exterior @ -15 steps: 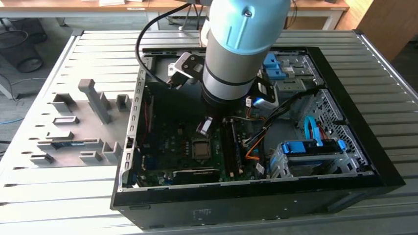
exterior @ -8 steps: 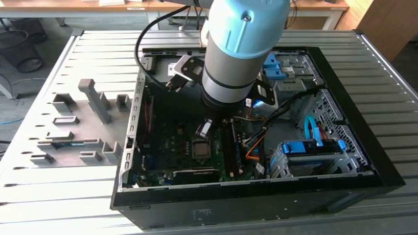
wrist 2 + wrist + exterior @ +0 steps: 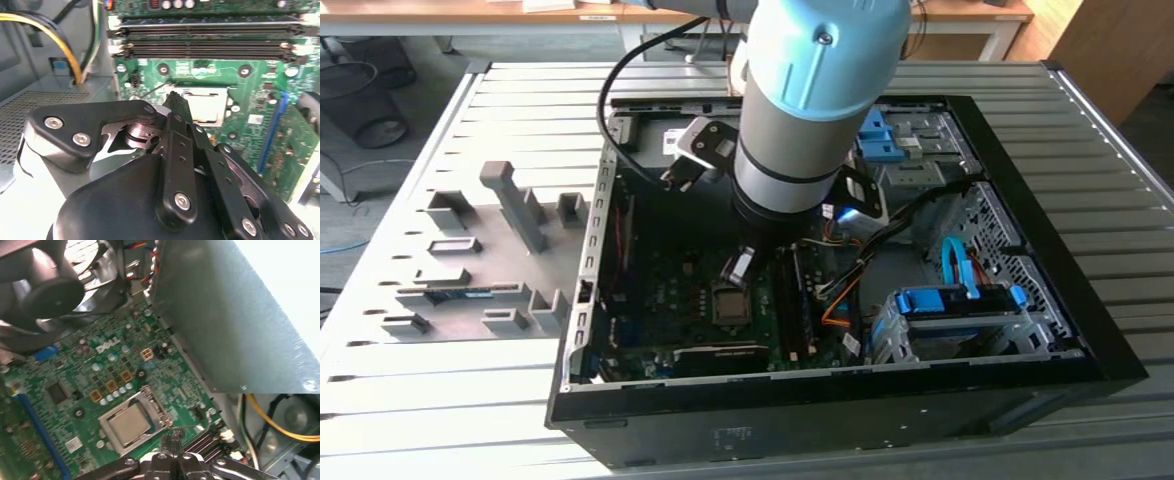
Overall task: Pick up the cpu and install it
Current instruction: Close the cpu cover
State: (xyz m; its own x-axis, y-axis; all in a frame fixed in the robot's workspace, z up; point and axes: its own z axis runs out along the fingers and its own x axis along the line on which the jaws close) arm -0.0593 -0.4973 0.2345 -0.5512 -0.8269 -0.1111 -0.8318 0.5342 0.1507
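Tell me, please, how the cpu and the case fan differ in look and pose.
The cpu is a small, flat, silver-grey square; the fan is far larger, round and dark, with curved blades. The cpu lies flat in its socket on the green motherboard; the fan stands upright at that board's edge. Both sit inside the case.

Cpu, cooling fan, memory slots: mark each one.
cpu (image 3: 129, 426), first wrist view, centre of its metal top.
cooling fan (image 3: 51, 292), first wrist view, on its hub.
memory slots (image 3: 210, 50), second wrist view, middle of one dark slot.
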